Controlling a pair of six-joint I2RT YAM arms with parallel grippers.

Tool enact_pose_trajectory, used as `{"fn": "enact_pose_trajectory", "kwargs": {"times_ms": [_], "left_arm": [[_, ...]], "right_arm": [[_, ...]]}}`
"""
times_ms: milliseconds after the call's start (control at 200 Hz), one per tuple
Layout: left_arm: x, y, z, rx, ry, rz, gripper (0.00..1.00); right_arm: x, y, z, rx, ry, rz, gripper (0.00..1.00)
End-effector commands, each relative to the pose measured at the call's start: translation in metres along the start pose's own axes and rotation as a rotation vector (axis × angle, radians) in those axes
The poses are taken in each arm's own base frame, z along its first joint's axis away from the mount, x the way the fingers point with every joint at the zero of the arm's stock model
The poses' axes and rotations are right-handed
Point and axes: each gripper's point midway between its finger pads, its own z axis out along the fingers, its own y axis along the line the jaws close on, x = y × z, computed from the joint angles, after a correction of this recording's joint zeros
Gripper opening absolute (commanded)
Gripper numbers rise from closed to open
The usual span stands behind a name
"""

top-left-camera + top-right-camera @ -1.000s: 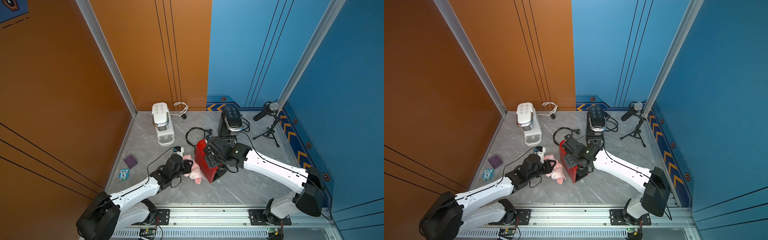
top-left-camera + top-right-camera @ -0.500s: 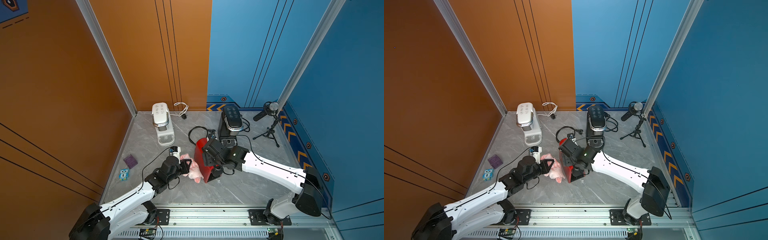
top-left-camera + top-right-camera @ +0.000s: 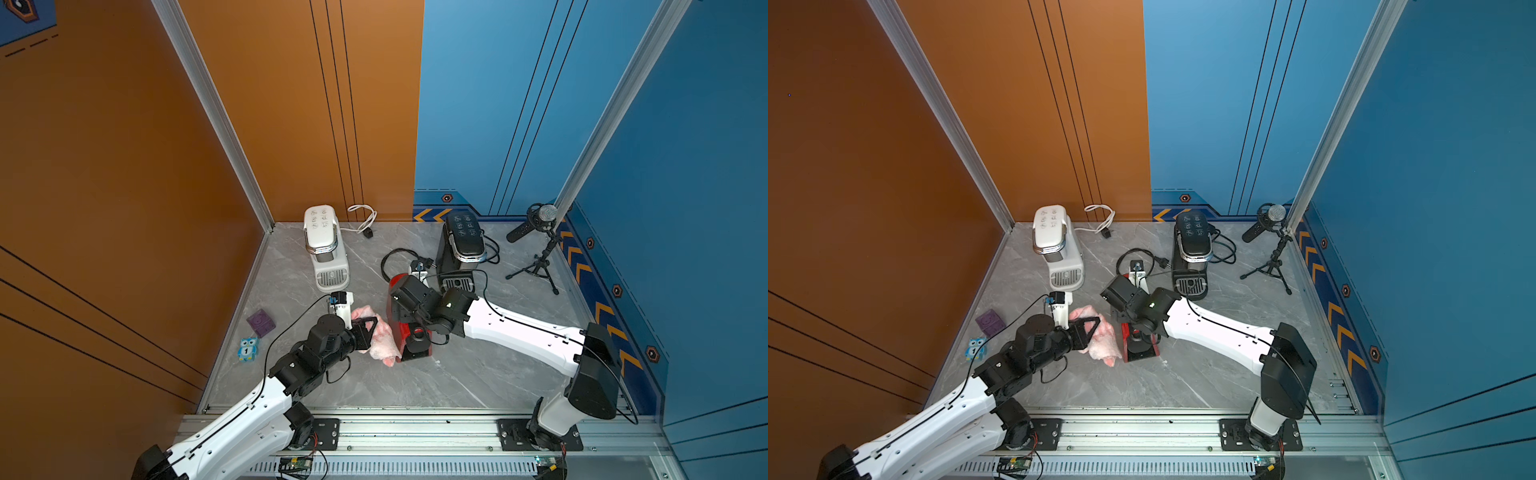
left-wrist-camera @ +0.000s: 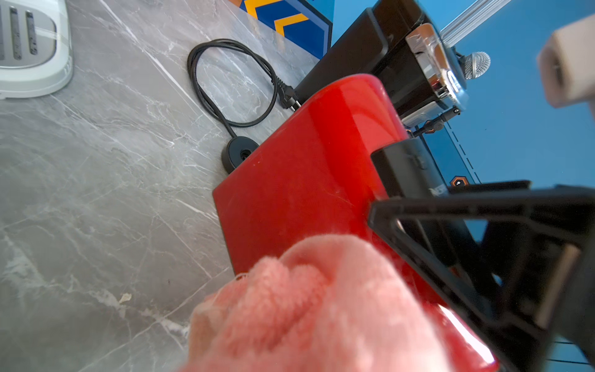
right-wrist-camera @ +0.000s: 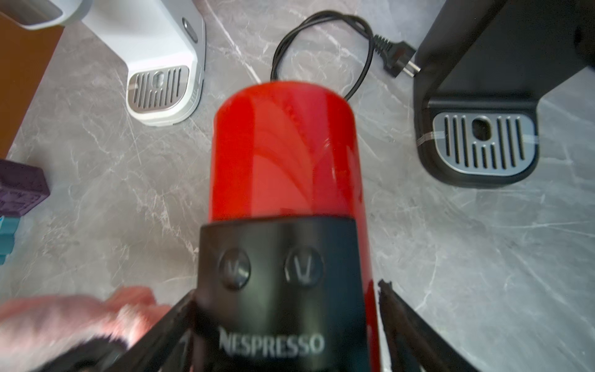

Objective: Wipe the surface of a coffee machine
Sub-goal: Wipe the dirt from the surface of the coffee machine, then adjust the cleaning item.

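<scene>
A: Where is the red coffee machine (image 3: 402, 334)?

B: Lower middle of both top views, upright on the grey counter (image 3: 415, 386), just below the black coffee machine (image 3: 461, 245) in the frame. The right arm's wrist covers most of its top there. Only a red edge and the black front show.

A: And the right gripper (image 5: 286, 290)?

B: Hidden from above. In the right wrist view its fingers (image 5: 397, 310) stand spread either side of the black head marked Nespresso. One has a gap to the body, the other seems to touch it. The lower frame is blurred and cuts off the finger bases.

A: The left gripper (image 3: 372, 331)?

B: Clenched on the pink cloth (image 3: 384, 345), bunched at the machine's red side. One finger shows as a black loop, the other is buried in cloth. Whether the cloth touches the shell or is just short of it I cannot tell. In the left wrist view it fills the lower frame, out of focus.
</scene>
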Motion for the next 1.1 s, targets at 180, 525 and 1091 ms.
{"fn": "enact_pose_trajectory", "kwargs": {"times_ms": [180, 525, 1091], "left_arm": [[-0.018, -0.006, -0.027, -0.016, -0.023, 0.044, 0.0], [-0.072, -0.027, -0.036, 0.068, -0.065, 0.018, 0.0], [-0.138, -0.126, -0.058, 0.554, -0.128, -0.043, 0.0]], "right_arm": [[-0.032, 0.005, -0.025, -0.039, -0.084, -0.001, 1.0], [-0.057, 0.007, -0.109, -0.253, -0.107, -0.078, 0.98], [-0.038, 0.095, -0.135, -0.923, 0.111, -0.126, 0.91]]}}
